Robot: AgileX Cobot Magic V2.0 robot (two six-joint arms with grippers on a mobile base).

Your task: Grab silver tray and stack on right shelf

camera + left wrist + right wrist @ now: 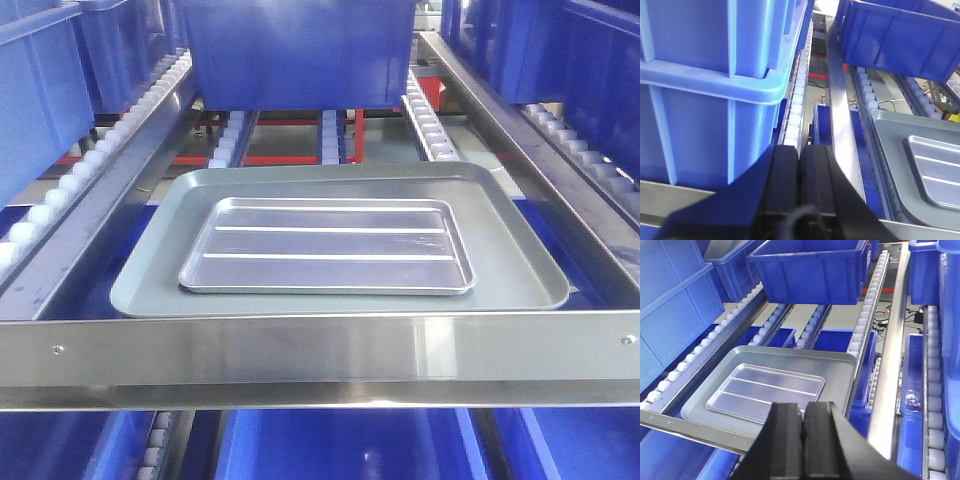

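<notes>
The silver tray point(325, 245), shiny with two long ridges, lies flat inside a larger dull grey tray point(160, 270) on the middle roller rack. It also shows in the right wrist view point(765, 392) and at the right edge of the left wrist view point(935, 170). My right gripper point(802, 407) is shut and empty, hovering in front of and above the trays' near right side. My left gripper point(799, 150) is shut and empty, off to the left of the trays by a blue crate. Of the right shelf only a rail of white rollers point(934, 390) shows; its front bar is out of view.
A flat steel front bar point(320, 350) with screw heads runs in front of the trays. A blue bin point(300, 50) sits on the same rack behind them. Large blue crates point(705, 75) fill the left rack. More blue bins point(925, 260) stand on the right and below.
</notes>
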